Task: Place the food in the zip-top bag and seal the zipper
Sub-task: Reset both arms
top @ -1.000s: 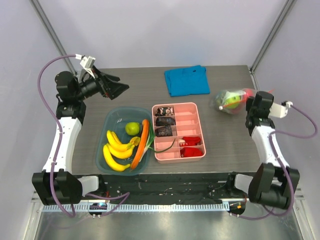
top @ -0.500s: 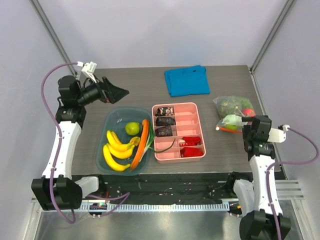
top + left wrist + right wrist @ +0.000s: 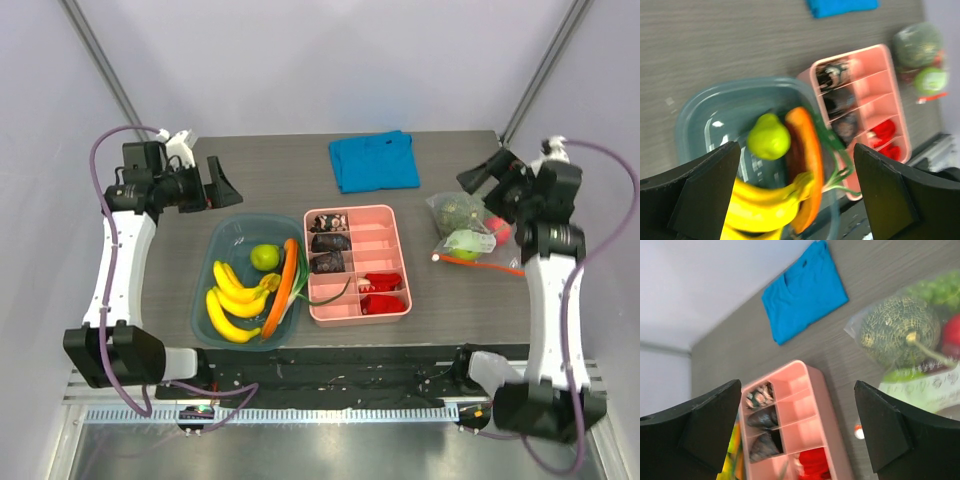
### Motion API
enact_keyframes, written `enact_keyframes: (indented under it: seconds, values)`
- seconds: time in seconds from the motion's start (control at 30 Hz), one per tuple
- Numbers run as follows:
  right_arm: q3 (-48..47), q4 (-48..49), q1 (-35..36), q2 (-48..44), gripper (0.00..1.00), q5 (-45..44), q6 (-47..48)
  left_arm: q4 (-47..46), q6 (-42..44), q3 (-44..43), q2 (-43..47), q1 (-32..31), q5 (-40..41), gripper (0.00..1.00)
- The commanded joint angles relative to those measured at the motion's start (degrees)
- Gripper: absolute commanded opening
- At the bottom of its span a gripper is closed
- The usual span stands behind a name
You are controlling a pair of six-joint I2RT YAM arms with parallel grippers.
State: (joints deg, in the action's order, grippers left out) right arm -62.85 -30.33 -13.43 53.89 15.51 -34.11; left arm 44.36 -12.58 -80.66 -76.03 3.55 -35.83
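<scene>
Top external: zip-top bag (image 3: pixel 466 238) just beside R fingers (image 3: pixel 474 180), spread wide; L fingers (image 3: pixel 220 182) wide, well apart.

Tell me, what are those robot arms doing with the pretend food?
The clear crinkly plastic bag lies on the table's right side with the rough grey-green melon, shiny green apple and small red fruit inside. The right gripper hangs open near it, holding nothing. Whether the orange-red zipper strip is sealed is hard to tell. The left gripper hovers open over the teal tub of yellow bananas and an orange carrot, touching nothing.
</scene>
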Motion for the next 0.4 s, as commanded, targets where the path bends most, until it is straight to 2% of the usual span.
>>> enact_keyframes:
  seconds: [0.0,0.1,0.17,0.23,0.37]
  values:
    - [-11.0,-5.7,2.1,16.4,1.00,9.4,21.7,10.0,8.8,0.2,-1.0,1.5,10.0,1.00]
    - [-14.5,-7.4,6.6,21.9,1.00,6.0,29.0,9.8,11.3,3.6,0.3,1.9,12.5,1.00]
    - [-14.7,-7.1,12.5,22.9,1.00,0.4,32.9,9.5,12.0,5.0,1.3,1.9,13.1,1.00]
    - [-14.4,-6.1,17.1,22.9,1.00,-1.9,33.7,9.6,12.2,6.0,1.3,1.8,14.6,1.00]
    - [-16.6,-5.6,18.8,23.8,1.00,-2.6,33.7,10.1,12.3,5.1,1.6,1.9,17.2,1.00]
